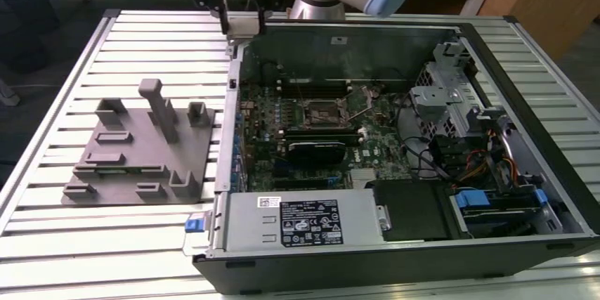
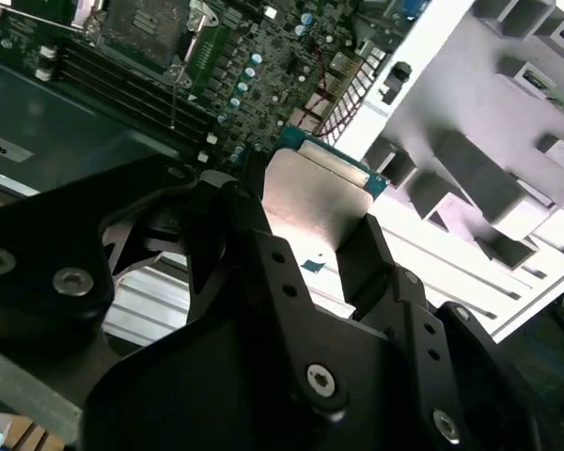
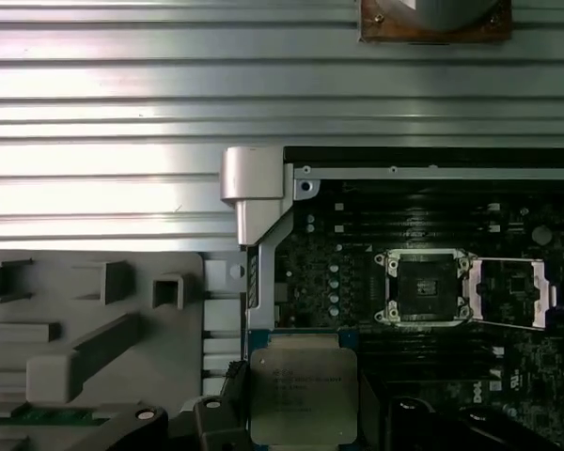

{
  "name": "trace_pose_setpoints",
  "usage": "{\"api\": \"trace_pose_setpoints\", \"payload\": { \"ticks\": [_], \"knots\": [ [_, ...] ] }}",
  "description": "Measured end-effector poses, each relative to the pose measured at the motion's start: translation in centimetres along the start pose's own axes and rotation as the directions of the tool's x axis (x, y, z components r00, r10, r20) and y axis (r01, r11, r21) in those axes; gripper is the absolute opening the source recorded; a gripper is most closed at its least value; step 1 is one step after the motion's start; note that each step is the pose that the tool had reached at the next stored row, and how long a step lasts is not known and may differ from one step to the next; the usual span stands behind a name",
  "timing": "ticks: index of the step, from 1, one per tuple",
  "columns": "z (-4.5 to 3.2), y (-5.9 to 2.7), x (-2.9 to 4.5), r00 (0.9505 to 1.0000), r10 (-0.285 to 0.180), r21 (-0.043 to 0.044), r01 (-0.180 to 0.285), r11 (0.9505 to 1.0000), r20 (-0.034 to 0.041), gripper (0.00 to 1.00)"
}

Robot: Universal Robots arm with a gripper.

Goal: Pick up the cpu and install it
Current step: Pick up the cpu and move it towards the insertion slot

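1. Exterior view: the gripper (image 1: pixel 242 13) hangs up high over the far edge of the open computer case (image 1: pixel 394 258), at the corner on the exterior view's left.
2. Its 2 black fingers (image 1: pixel 225 1) are closed partway. They squeeze the cpu (image 1: pixel 244 26) between them by its sides.
3. The cpu is up in the air and touches nothing but the fingers.
4. In the second wrist view, the shiny silver top of the cpu faces the camera. A thin blue-green edge shows around it.
5. In the first wrist view, the black socket (image 3: pixel 425 287) sits on the dark board (image 3: pixel 357 244) inside the case. The socket is open, and its metal frame (image 3: pixel 512 293) is flipped over to 1 side.
6. The cpu is well apart from the socket.
7. A grey block with slots and posts (image 1: pixel 140 152) lies on the striped metal table (image 1: pixel 140 40). It is just beside the case, on the exterior view's left.
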State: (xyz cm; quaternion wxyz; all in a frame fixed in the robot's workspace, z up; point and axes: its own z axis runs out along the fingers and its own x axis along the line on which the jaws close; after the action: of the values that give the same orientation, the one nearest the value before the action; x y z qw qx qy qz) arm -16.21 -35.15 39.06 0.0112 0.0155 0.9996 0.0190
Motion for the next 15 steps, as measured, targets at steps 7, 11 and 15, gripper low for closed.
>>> {"api": "trace_pose_setpoints", "payload": {
  "ticks": [7,11,15],
  "knots": [
    [0.08,0.68,-2.32,1.0000,0.000,-0.0001,0.000,1.0000,0.0000,0.55],
    [0.13,1.15,-3.78,1.0000,0.000,0.0000,0.000,1.0000,-0.0003,0.55],
    [0.19,1.49,-5.33,1.0000,0.000,-0.0001,0.000,1.0000,-0.0013,0.55]
  ]
}}
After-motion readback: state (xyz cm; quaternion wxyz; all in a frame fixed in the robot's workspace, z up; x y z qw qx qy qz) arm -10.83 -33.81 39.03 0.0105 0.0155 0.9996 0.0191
